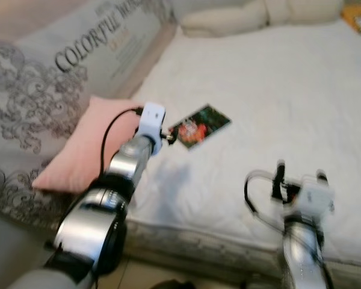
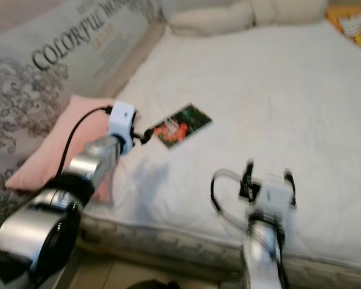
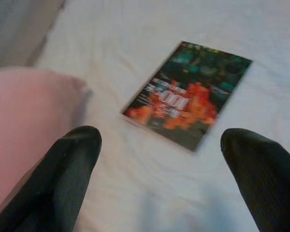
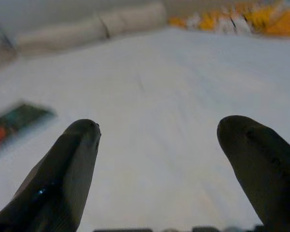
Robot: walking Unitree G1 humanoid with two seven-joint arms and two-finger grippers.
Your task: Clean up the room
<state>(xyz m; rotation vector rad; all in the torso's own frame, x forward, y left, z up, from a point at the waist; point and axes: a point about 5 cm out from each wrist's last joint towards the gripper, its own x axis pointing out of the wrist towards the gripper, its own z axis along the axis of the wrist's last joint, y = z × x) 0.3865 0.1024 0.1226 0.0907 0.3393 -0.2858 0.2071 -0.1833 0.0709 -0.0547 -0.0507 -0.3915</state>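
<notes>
Dark-green booklet [image 3: 188,94], orange print, seemingly flat on bed [image 1: 277,90] | left end effector [image 3: 169,169] apart

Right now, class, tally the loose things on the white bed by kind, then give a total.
Book: 1
Pink pillow: 1
Cream pillows: cannot count, blurred
Total counted: 2

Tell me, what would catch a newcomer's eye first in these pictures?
Probably the dark book with a red-orange cover, lying flat alone on the white bed. The left gripper reaches toward it with its fingers open, not yet touching. Beside that arm, a pink pillow lies at the bed's edge, while the right gripper hovers open over bare sheet.
</notes>
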